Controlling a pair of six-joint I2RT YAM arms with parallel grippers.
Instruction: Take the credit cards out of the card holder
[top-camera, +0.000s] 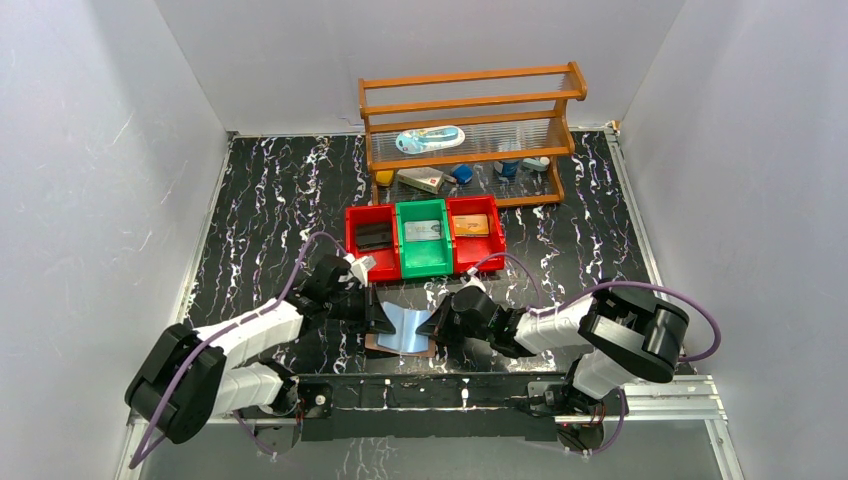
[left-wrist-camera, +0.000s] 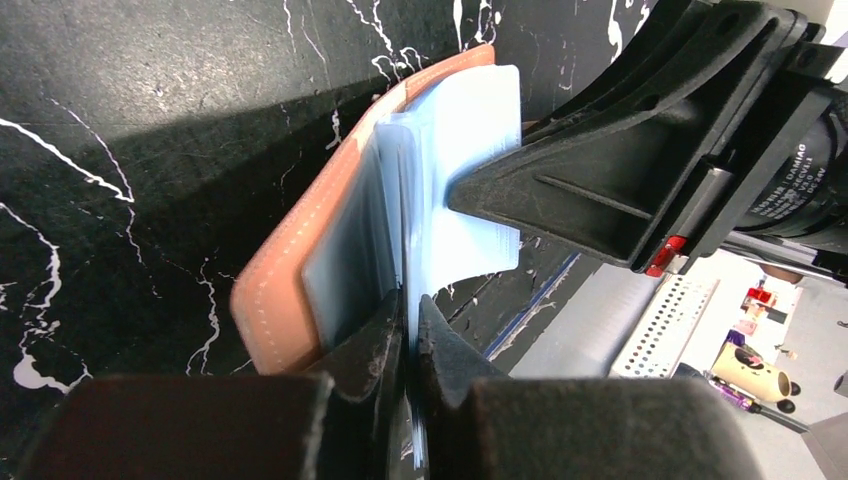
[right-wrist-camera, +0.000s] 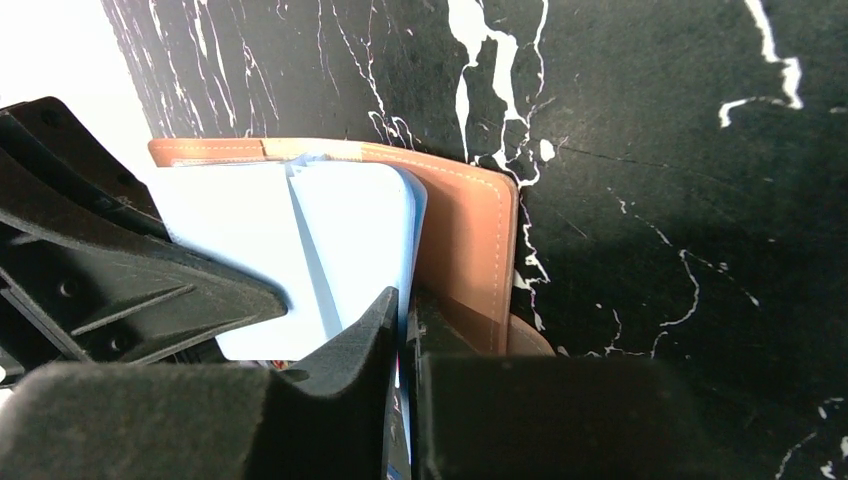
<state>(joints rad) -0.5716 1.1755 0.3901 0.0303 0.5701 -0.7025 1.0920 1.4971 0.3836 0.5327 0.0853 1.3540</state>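
The pinkish-brown card holder (top-camera: 403, 343) lies open near the table's front edge, with its clear bluish sleeves (top-camera: 405, 325) fanned upward. My left gripper (top-camera: 386, 318) is shut on one sleeve from the left; the left wrist view shows its jaws (left-wrist-camera: 411, 305) pinching the sleeve edge beside the leather cover (left-wrist-camera: 285, 275). My right gripper (top-camera: 430, 324) is shut on another sleeve from the right (right-wrist-camera: 405, 300), next to the cover (right-wrist-camera: 470, 240). The clear bluish sleeve edge sits between the right jaws. A black card (top-camera: 373, 236), a silver-grey card (top-camera: 424, 231) and an orange card (top-camera: 470, 226) lie in the bins.
A left red bin (top-camera: 353, 235), a green bin (top-camera: 424, 262) and a right red bin (top-camera: 480, 252) stand in a row just behind the wallet. A wooden shelf rack (top-camera: 470, 95) with small items stands at the back. White walls enclose the table.
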